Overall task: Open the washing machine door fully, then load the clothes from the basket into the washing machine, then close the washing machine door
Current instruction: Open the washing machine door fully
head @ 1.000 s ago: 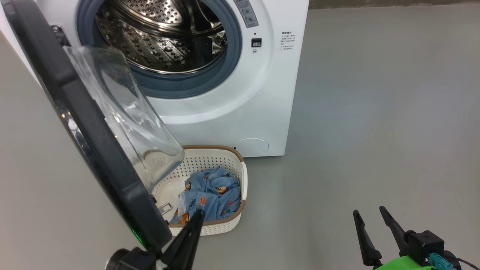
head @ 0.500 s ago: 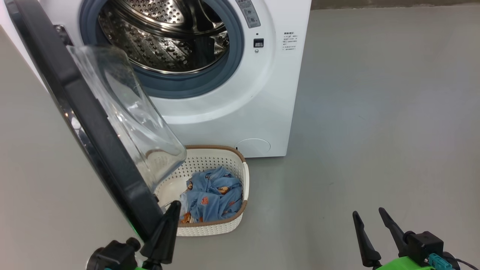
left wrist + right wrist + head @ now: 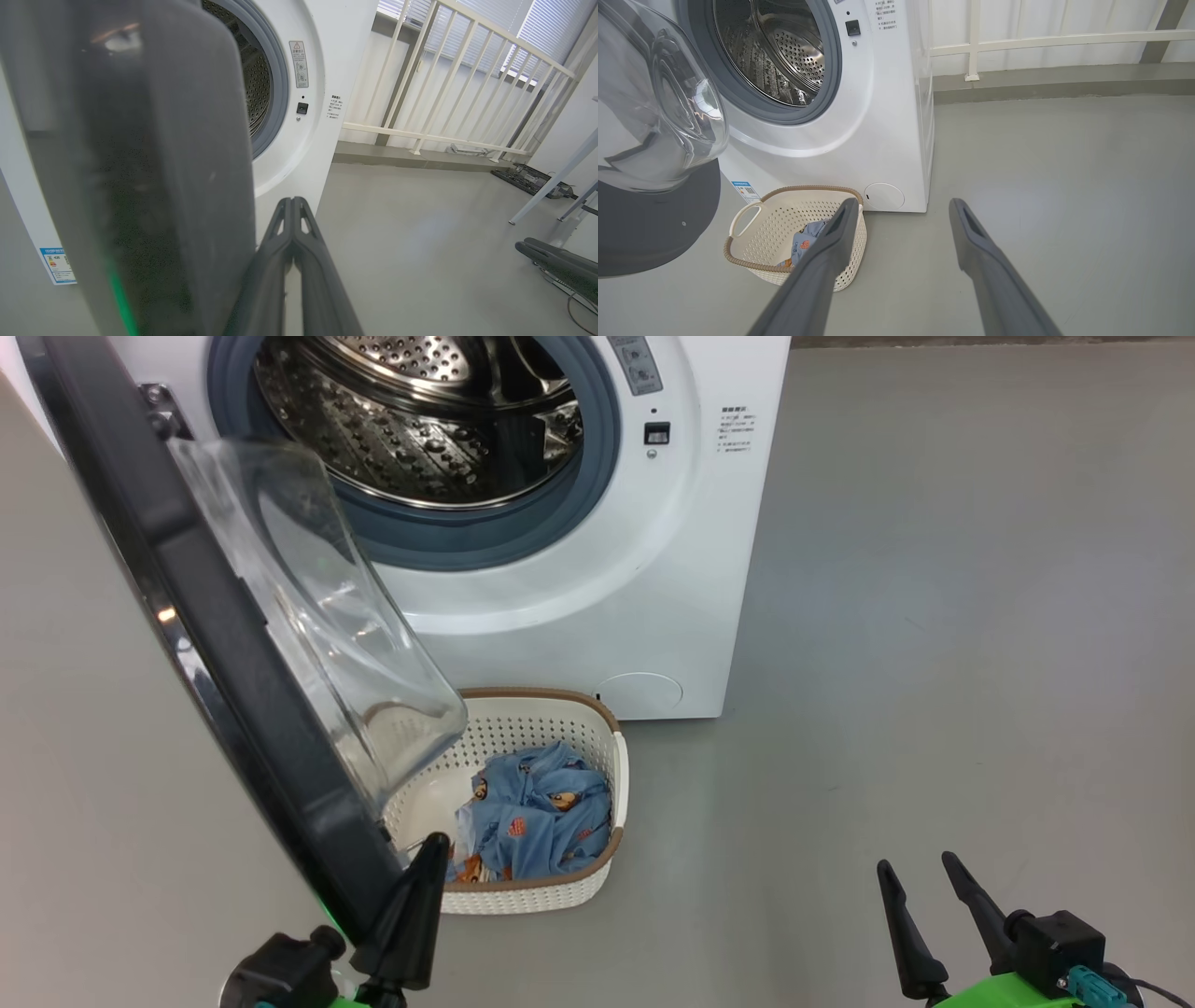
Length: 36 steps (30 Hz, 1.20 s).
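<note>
Door [image 3: 215, 644]: swung open, glass bowl over the basket's left end.
Left hand [image 3: 435, 847]: fingers pressed together, empty, just beside door's lower rim.
Basket [image 3: 621, 775]: on floor before washing machine [image 3: 579, 635].
Clothes [image 3: 541, 812]: heaped inside basket.
Right hand [image 3: 915, 861]: fingers spread, empty, well apart from basket.

Washing machine door [image 3: 224, 653] open above the basket [image 3: 620, 782].
Clothes [image 3: 541, 812] lie in it; left tool [image 3: 431, 847] pinched together at the door's lower edge, right tool [image 3: 916, 864] spread.
</note>
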Available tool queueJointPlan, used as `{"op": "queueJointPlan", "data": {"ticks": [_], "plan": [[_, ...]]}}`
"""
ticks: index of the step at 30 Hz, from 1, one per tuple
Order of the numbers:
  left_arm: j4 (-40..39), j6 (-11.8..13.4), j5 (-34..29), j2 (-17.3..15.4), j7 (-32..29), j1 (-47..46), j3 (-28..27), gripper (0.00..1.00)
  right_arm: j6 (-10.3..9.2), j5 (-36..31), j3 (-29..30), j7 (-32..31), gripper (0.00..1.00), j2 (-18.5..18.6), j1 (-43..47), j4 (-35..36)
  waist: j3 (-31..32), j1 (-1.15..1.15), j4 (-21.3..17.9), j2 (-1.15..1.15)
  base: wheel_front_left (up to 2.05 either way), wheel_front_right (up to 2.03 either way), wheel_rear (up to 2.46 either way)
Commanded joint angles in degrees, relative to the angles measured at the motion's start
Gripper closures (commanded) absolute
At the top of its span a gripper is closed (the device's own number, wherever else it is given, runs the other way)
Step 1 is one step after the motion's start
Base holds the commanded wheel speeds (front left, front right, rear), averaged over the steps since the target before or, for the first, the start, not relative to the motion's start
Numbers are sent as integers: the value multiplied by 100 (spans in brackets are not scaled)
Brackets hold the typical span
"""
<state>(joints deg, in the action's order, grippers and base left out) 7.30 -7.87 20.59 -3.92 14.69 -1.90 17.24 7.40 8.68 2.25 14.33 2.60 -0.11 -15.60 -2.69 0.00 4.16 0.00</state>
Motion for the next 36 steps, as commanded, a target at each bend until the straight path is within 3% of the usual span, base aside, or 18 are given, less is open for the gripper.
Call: {"op": "queueJointPlan", "data": {"ticks": [1, 16, 29, 36], "plan": [[-122, 39, -8, -101, 31, -214, -413, 100, 9, 47, -161, 67, 0, 28, -237, 115, -2, 0, 31, 0, 0, 0, 0], [-339, 66, -193, 1, 31, 154, -1205, 100, 9, 117, -159, 67, 0, 28, -234, 100, -14, 0, 512, 0, 0, 0, 0], [-259, 622, -287, 72, 31, 472, -2231, 100, 9, 155, -175, 67, 0, 28, -182, 66, 104, 0, 717, 0, 0, 0, 0], [-119, 666, -104, -102, 31, 389, -2901, 100, 9, 119, -169, 67, 0, 28, -165, 116, 45, 0, 689, 0, 0, 0, 0]]}}
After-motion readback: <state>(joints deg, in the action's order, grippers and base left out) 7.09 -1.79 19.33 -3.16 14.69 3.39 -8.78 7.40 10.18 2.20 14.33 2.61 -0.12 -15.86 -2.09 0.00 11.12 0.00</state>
